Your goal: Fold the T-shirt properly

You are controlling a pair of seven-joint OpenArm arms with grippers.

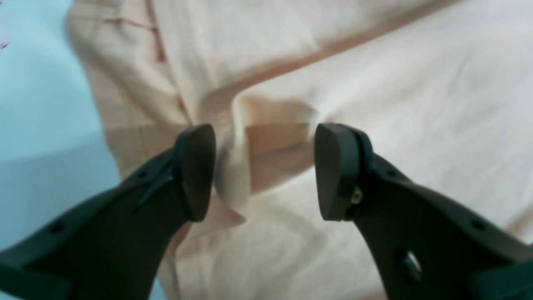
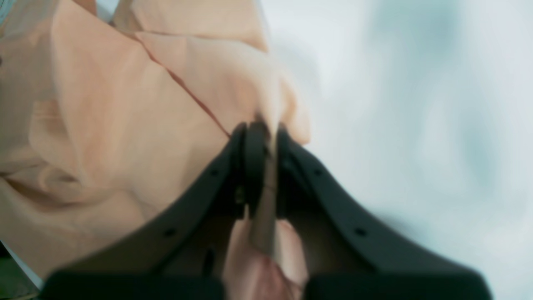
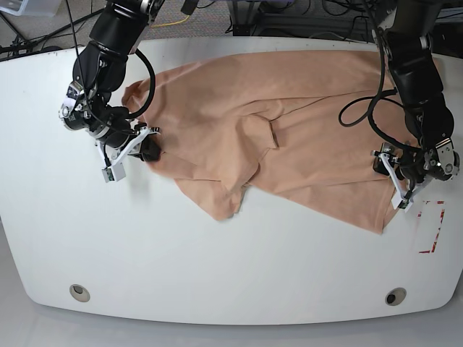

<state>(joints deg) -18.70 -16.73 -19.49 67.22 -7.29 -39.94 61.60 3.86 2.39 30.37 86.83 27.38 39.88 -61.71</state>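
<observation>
The peach T-shirt (image 3: 289,123) lies spread and wrinkled across the far half of the white table (image 3: 217,267), with a folded flap (image 3: 231,191) pointing toward the front. My right gripper (image 3: 149,150), on the left of the base view, is shut on the T-shirt's edge (image 2: 233,83); cloth is pinched between its fingers (image 2: 254,166). My left gripper (image 1: 266,166) is open over the T-shirt (image 1: 395,104) near its right edge (image 3: 379,163). A raised crease of cloth (image 1: 270,137) stands between its pads, close to the left one, and is not gripped.
A red tape mark (image 3: 432,228) sits on the table just right of the shirt's front corner. Two round holes (image 3: 79,292) (image 3: 394,296) lie near the front edge. Cables (image 3: 304,18) run behind the table's back edge.
</observation>
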